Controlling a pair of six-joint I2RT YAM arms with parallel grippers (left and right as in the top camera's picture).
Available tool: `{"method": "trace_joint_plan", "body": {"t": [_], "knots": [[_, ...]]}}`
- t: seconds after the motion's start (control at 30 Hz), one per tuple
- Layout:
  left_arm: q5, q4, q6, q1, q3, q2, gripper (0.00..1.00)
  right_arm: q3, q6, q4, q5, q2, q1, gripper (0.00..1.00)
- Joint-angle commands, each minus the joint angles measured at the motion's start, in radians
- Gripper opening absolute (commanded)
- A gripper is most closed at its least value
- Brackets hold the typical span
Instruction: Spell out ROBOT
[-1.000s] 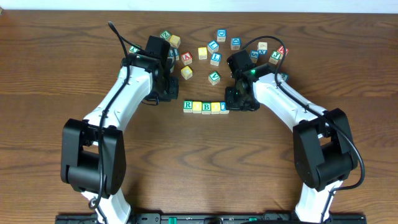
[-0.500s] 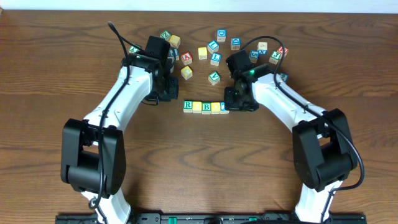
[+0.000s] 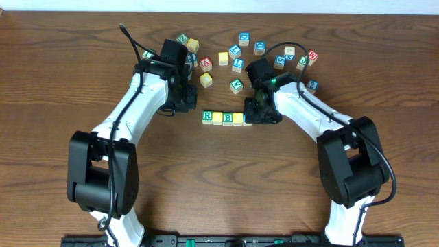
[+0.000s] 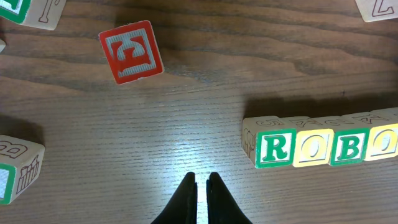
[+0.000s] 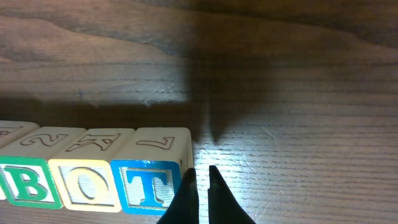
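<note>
Both tools are pinched shut and hold nothing. The left tool (image 4: 201, 186) hangs over bare tabletop (image 4: 93, 155), short of the green R cube (image 4: 273, 148). The right tool (image 5: 200, 180) sits just beside the blue T cube (image 5: 152, 180); we cannot tell if they touch. Between them the row (image 3: 223, 117) reads ROBOT, cubes flush. We judge these wooden cubes light, rigid and easily nudged askew, best pinched from above across opposite flat faces. Loose cubes (image 3: 237, 65) lie farther back.

The brown wooden table (image 4: 124, 137) shows fine grain and a soft sheen. The small pale wooden cube with a green R (image 4: 275, 148) has matt bare sides and a smooth painted face; the red-faced wooden cube (image 4: 131, 51) looks finely ribbed
</note>
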Motion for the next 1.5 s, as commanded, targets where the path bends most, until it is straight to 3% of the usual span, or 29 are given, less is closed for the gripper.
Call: {"method": "trace_joint_plan", "body": {"t": [0.0, 0.57, 1.1, 1.23, 1.37, 1.47], "knots": [[-0.013, -0.006, 0.002, 0.002, -0.002, -0.02, 0.08, -0.003, 0.011, 0.009, -0.014, 0.01, 0.006, 0.02], [-0.013, -0.01, 0.003, 0.006, 0.006, -0.027, 0.08, 0.001, 0.006, 0.008, -0.014, -0.018, -0.017, 0.01], [-0.013, -0.014, 0.003, 0.069, 0.027, -0.253, 0.08, 0.001, -0.029, -0.042, -0.014, -0.219, -0.054, 0.09], [-0.013, -0.018, 0.003, 0.103, 0.027, -0.307, 0.09, 0.001, -0.046, -0.054, -0.014, -0.253, -0.054, 0.15], [-0.013, -0.034, 0.003, 0.156, 0.027, -0.367, 0.16, 0.001, -0.053, -0.074, -0.006, -0.315, -0.055, 0.24], [-0.013, -0.046, 0.003, 0.198, 0.027, -0.404, 0.27, 0.001, -0.061, -0.095, -0.006, -0.367, -0.063, 0.33]]}}
